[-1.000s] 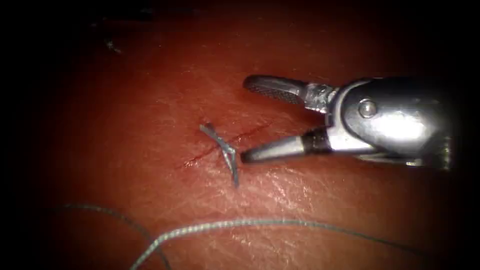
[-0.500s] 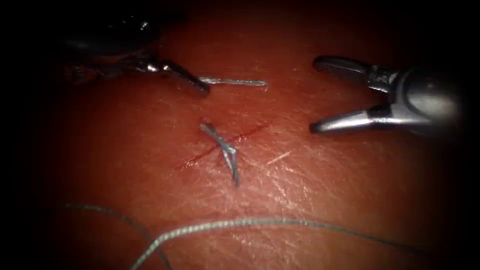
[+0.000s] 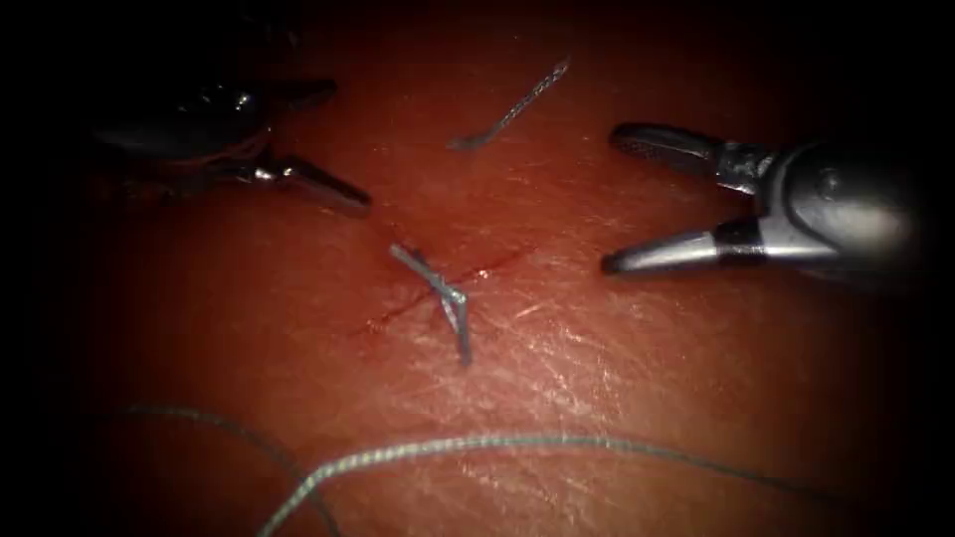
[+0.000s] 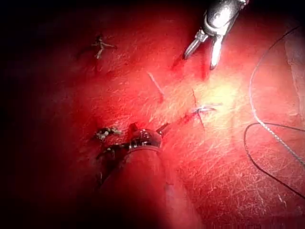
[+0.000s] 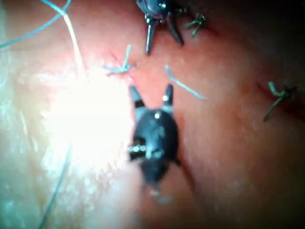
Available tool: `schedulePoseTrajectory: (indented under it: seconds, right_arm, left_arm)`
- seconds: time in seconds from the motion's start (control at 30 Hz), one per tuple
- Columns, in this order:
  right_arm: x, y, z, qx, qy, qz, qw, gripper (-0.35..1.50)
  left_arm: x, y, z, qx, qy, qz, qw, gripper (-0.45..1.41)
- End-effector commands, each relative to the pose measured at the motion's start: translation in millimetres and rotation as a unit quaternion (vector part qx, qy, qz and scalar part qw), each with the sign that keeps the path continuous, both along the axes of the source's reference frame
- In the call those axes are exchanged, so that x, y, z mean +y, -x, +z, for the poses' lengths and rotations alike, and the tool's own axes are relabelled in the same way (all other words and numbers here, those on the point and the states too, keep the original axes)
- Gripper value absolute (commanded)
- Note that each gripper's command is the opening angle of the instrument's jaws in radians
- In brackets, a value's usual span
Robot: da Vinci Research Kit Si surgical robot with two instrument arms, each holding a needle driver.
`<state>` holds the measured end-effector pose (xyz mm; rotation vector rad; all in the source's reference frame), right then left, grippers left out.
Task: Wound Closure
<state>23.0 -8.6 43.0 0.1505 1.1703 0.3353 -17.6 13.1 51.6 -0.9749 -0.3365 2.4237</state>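
In the endoscope view the tissue (image 3: 617,398) bears a short slanting cut (image 3: 438,293) at centre, crossed by a knot (image 3: 445,298) whose two cut ends stick out up-left and down. The right pincer (image 3: 607,204) enters from the right edge, jaws spread wide, holding nothing, its lower tip just right of the cut. The left pincer (image 3: 343,194) sits at upper left, its lower jaw tip close to the knot's up-left end; one jaw shows clearly, so I cannot tell whether it is open or what it holds. A loose thread piece (image 3: 512,107) lies at upper centre between the two tools. A long thread (image 3: 517,441) curves across the bottom. The left wrist view shows the left pincer (image 4: 159,131) near the knot (image 4: 204,109) and the right pincer (image 4: 202,56) open beyond it. The right wrist view shows the right pincer (image 5: 151,93) open just beside the knot (image 5: 121,67), and the thread piece (image 5: 183,85) close by. I cannot see the needle.
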Motion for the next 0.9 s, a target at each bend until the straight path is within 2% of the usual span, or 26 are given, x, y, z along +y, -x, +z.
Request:
schedulePoseTrajectory:
  seconds: [0.03,0.2,0.4,0.47,0.5,0.53,0.57,0.63,0.67,0.7,0.8,0.9]
  right_arm:
    - [-0.3,-0.6,0.6,0.001,0.000,-0.001,1.000,1.48]
    - [-0.4,-0.6,0.6,0.002,-0.001,-0.002,1.000,1.48]
    - [-0.4,-0.6,0.6,0.002,-0.001,-0.002,1.000,1.48]
    - [-0.5,-0.6,0.7,0.006,-0.004,-0.011,1.000,1.48]
    - [-0.5,-0.6,0.7,0.006,-0.004,-0.011,1.000,1.48]
    - [-0.4,-0.6,0.6,0.003,-0.004,-0.012,1.000,1.48]
    - [-0.4,-0.6,0.6,0.003,-0.004,-0.012,1.000,1.48]
    - [-0.3,-0.4,0.4,0.004,-0.005,-0.012,1.000,1.47]
    - [-0.1,-0.2,0.1,0.002,-0.008,-0.014,1.000,1.47]
    - [-0.1,-0.2,0.1,0.002,-0.008,-0.014,1.000,1.47]
    - [0.3,0.2,-0.7,-0.002,-0.010,-0.019,1.000,1.47]
    - [0.7,0.6,-1.7,-0.001,-0.004,-0.024,1.000,1.45]
  left_arm:
    - [-0.4,0.2,1.0,0.001,0.007,0.004,1.000,0.79]
    - [-0.5,-1.2,0.7,0.007,0.023,0.019,1.000,0.76]
    - [-1.0,-2.8,-2.3,-0.007,0.022,0.021,1.000,0.78]
    - [-1.4,-2.1,-4.6,-0.053,0.057,0.022,0.997,0.74]
    - [-1.4,-2.1,-4.6,-0.053,0.057,0.022,0.997,0.74]
    - [-1.7,-1.1,-6.1,-0.091,0.062,0.015,0.994,0.73]
    - [-1.7,-1.1,-6.1,-0.091,0.062,0.015,0.994,0.73]
    - [-1.8,-0.3,-7.6,-0.123,0.059,0.015,0.991,0.73]
    - [-1.8,0.6,-9.4,-0.160,0.056,0.020,0.985,0.73]
    - [-1.8,0.6,-9.4,-0.160,0.056,0.020,0.985,0.73]
    - [-1.8,1.4,-12.0,-0.204,0.059,0.023,0.977,0.73]
    - [-2.1,1.9,-14.2,-0.228,0.068,0.016,0.971,0.71]
